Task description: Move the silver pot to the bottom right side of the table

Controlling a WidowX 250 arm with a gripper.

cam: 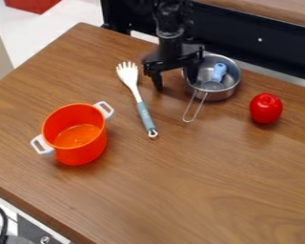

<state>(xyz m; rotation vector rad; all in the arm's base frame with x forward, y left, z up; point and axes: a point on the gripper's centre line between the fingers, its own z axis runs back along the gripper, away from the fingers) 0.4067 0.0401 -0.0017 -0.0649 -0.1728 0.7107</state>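
My arm comes in from the top edge of the frame, and my black two-finger gripper (175, 85) hangs down just above the middle, over the brown wood-grain table (199, 183). I have it released, the two fingers spread well apart: one points down just left of the round silver metal pot (224, 94), the other overlaps the pot's left side; I cannot tell whether either touches the metal. That pot, the one I am to move, sits upright near the table's far edge, in the upper part of the frame right of centre. A thin wire loop handle (184, 112) slants from it down and to the left, and a utensil with a light blue handle (219, 70) rests inside. To my gripper's left lies a serving fork with a white toothed head and a grey-blue handle (144, 114), its head toward the top of the frame and its hanging ring near the centre. Lower left of that, an orange round pot with two white side handles (85, 151) stands upright. Right of the silver pot, and apart from it, I see a glossy red round fruit or vegetable (266, 108). A red box (31, 5) shows at the upper left of the frame, beyond the table.
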